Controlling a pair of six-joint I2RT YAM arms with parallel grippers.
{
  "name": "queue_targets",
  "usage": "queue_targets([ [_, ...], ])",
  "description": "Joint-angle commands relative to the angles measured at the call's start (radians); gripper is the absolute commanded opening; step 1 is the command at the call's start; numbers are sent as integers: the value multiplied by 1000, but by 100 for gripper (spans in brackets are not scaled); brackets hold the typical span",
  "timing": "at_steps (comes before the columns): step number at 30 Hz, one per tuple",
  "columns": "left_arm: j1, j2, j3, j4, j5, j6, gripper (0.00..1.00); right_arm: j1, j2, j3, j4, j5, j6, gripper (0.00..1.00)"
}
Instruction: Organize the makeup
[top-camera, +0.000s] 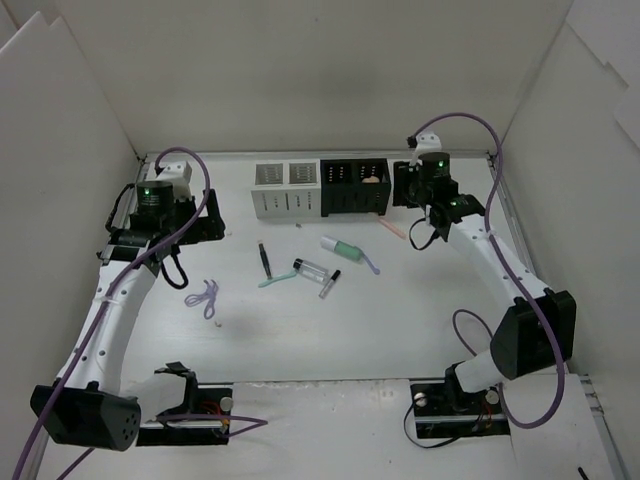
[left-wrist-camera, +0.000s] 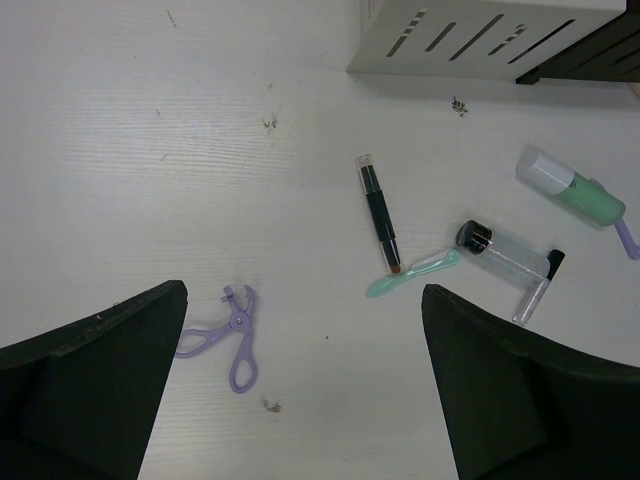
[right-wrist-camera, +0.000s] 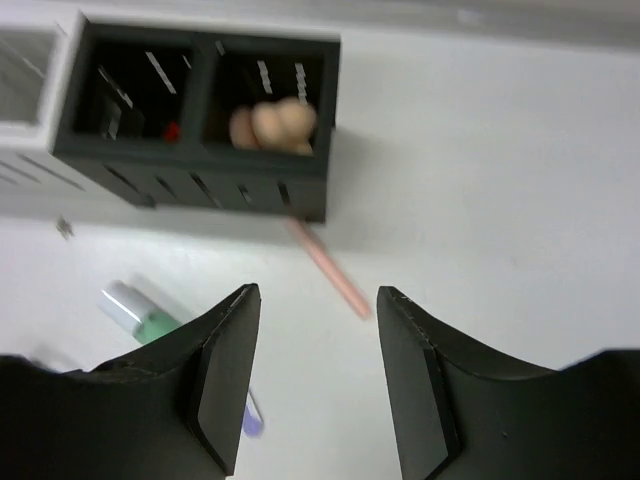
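Right gripper (right-wrist-camera: 318, 298) part open over the pink stick (right-wrist-camera: 328, 265) | stick on counter (right-wrist-camera: 480, 200) just beside black box (right-wrist-camera: 200, 170), long axis diagonal, ahead of the jaws | right arm nearer; left gripper (left-wrist-camera: 300, 300) also apart

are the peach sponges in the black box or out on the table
In. The peach sponges sit inside the black box, in its right-hand compartment in the right wrist view.

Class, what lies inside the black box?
In the black box, peach sponges sit in the right compartment, a small red item in the left. Anything under the sponges is hidden.
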Motion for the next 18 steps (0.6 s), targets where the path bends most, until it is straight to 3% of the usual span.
queue_targets([
  [1, 7, -20, 10, 51, 7, 1, 99, -58, 1, -62, -132, -95, 55, 48],
  [7, 7, -11, 10, 53, 10, 1, 100, -133, 85, -90, -186, -189, 69, 52],
  [18, 7, 10, 10, 51, 24, 4, 100, -156, 349, 86, -281, -197, 20, 51],
])
